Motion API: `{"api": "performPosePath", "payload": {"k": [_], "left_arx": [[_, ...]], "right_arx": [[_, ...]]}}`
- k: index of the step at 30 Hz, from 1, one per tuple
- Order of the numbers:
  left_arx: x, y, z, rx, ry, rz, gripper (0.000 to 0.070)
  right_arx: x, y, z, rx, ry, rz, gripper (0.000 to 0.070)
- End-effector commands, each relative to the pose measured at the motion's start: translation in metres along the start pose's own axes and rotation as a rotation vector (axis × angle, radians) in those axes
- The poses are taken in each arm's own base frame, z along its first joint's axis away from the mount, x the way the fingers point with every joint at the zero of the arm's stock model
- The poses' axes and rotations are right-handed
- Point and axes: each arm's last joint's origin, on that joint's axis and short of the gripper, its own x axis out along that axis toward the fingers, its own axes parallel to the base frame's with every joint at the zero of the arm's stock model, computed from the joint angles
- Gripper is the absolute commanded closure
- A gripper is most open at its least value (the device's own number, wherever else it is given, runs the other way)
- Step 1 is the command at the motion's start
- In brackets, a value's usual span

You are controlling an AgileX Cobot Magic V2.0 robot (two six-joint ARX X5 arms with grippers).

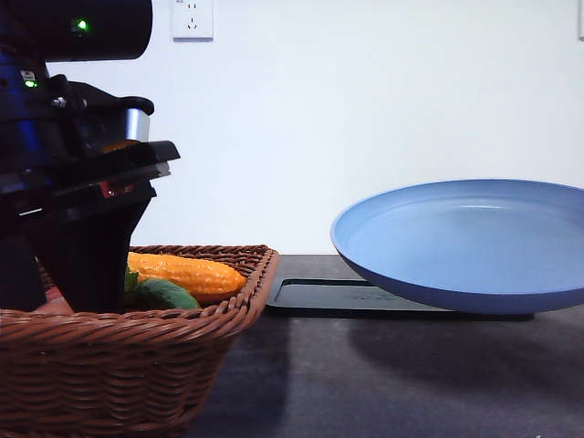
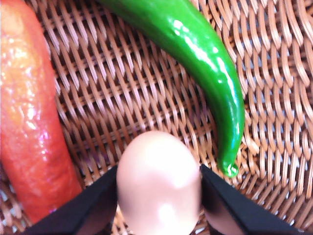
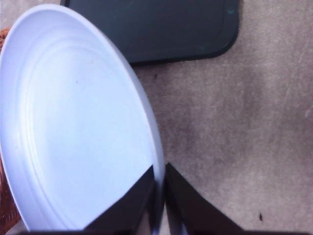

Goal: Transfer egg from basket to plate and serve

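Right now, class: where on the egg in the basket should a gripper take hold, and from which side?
Grip the egg across its narrow middle, coming down from above. Its long axis lies between the carrot and green pepper, leaving both flanks free; the left gripper fingers already sit there.

No readable text showing anywhere, no labels, brands or numbers appearing on the basket point(image 1: 137, 365), plate point(image 1: 474, 246) or tray point(image 1: 319, 297), nothing legible coming through
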Motion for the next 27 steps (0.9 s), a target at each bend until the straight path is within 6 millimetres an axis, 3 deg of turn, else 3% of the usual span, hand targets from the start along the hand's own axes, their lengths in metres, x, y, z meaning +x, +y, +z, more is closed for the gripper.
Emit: {"api": "performPosePath", "payload": {"k": [1, 9, 17, 22, 27], "left_arx": [[-0.005, -0.006, 0.007, 0.043, -0.023, -0.016, 0.0533], [-0.05, -0.024, 0.039, 0.081, -0.202, -0.111, 0.0532], [-0.094, -0.064, 0.063, 0.191, -0.395, -0.371, 0.0532], [-0.095, -0.09, 0.059, 0.285, -0.449, -0.448, 0.0532], [-0.081, -0.111, 0.053, 0.378, -0.423, -0.468, 0.0532]], "right_arx": [[-0.002, 0.003, 0.005, -0.005, -0.02, 0.017, 0.07], [-0.002, 0.003, 0.004, 0.026, 0.0, 0.042, 0.07], [-0.003, 0.006, 0.0, 0.055, 0.062, 0.111, 0.07], [-0.002, 0.009, -0.004, 0.049, 0.105, 0.136, 0.07], [0.001, 0.014, -0.01, 0.035, 0.159, 0.149, 0.07]]}}
